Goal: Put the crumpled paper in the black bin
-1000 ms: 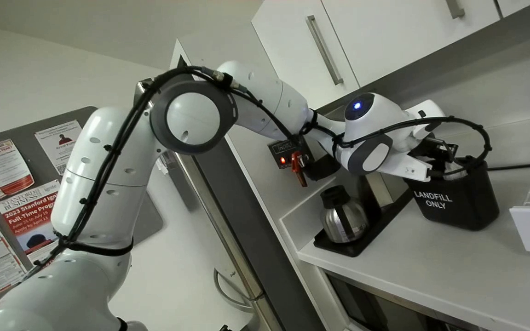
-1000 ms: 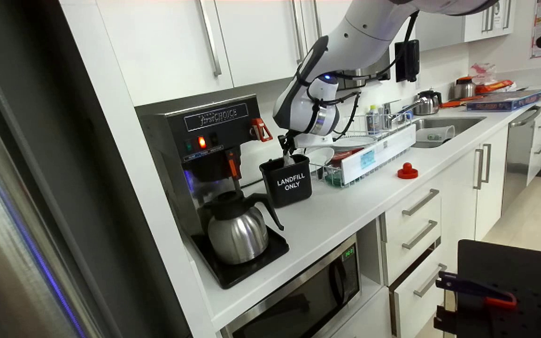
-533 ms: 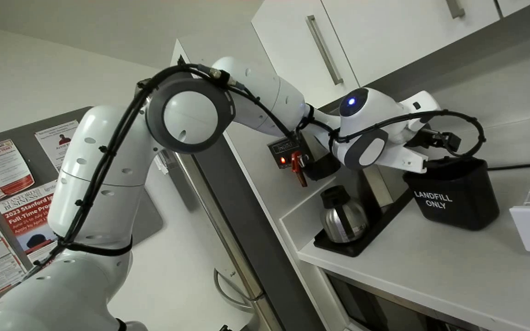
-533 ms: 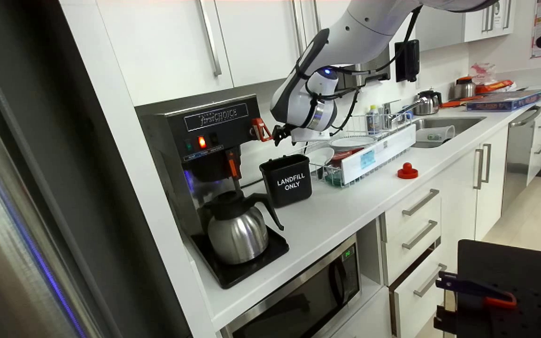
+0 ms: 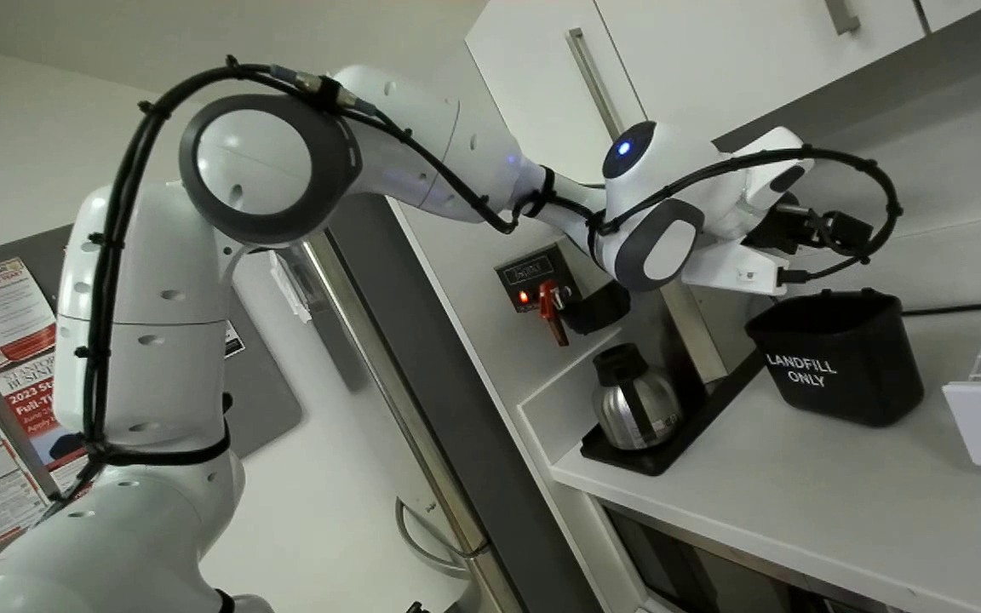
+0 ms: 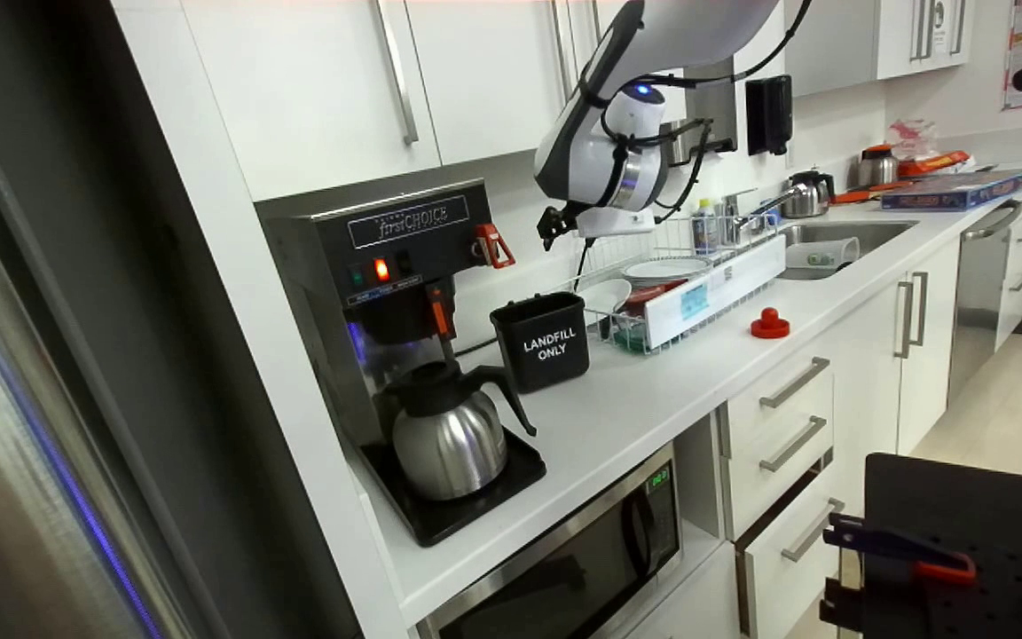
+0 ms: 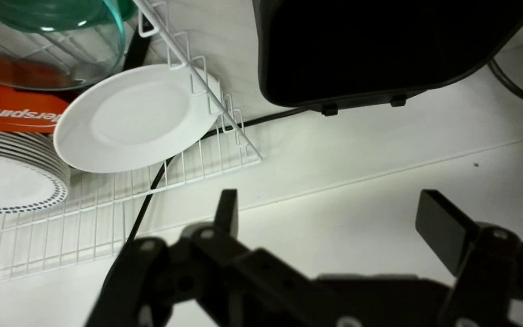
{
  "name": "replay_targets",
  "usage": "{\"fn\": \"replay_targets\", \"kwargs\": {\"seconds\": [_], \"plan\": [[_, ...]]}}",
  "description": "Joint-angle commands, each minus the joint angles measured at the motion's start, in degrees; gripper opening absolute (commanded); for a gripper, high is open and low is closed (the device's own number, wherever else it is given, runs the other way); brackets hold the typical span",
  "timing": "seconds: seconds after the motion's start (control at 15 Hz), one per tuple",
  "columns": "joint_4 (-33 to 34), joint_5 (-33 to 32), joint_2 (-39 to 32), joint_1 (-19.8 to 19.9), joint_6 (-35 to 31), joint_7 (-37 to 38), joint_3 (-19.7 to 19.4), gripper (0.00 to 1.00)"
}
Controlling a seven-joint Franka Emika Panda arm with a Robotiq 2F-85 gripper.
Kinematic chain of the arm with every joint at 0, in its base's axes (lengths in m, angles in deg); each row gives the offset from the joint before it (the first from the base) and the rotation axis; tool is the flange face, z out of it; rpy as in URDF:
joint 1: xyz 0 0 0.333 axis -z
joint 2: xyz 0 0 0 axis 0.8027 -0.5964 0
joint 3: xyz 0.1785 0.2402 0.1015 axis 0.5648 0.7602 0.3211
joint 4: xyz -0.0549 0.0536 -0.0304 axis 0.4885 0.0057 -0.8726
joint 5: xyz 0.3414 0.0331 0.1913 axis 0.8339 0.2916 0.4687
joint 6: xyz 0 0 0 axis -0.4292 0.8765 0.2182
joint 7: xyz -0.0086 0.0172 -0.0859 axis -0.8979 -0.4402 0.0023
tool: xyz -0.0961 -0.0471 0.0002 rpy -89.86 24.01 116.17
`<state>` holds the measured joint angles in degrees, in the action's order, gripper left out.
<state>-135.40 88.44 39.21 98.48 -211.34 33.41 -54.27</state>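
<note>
The glossy white arm (image 5: 431,128) I operate remotely wears bundled black cables (image 5: 104,289), a dark grey joint ring (image 5: 333,174) and a blue light (image 5: 624,148); its black end effector (image 7: 334,222) shows blocky fingertips (image 7: 438,231) and pale screw heads (image 7: 207,234).

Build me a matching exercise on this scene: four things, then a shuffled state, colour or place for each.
Things
1. Black bin
2. Gripper
3. Steel carafe at the coffee machine
4. Knobbed disc on the counter

Matches
A. On a black tray
B. Bright red
C. Marked LANDFILL ONLY
D. Open, nothing between its fingers

Pairs: 1-C, 2-D, 3-A, 4-B
</note>
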Motion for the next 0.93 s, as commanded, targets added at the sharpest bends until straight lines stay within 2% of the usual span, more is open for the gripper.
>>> {"fn": "replay_targets", "kwargs": {"seconds": [0.0,0.27,0.4,0.6,0.87], "plan": [[-7.74,0.73,8.98,1.74,7.39,-0.05,1.08,1.00],[-11.56,-3.89,16.05,-2.57,19.70,5.46,-7.11,1.00],[-11.67,-6.52,18.37,-6.22,25.67,7.95,-12.82,1.00],[-9.74,-14.12,19.74,-12.14,32.97,14.45,-21.55,1.00],[-8.88,-17.33,21.23,-17.38,39.43,15.42,-26.78,1.00]]}}
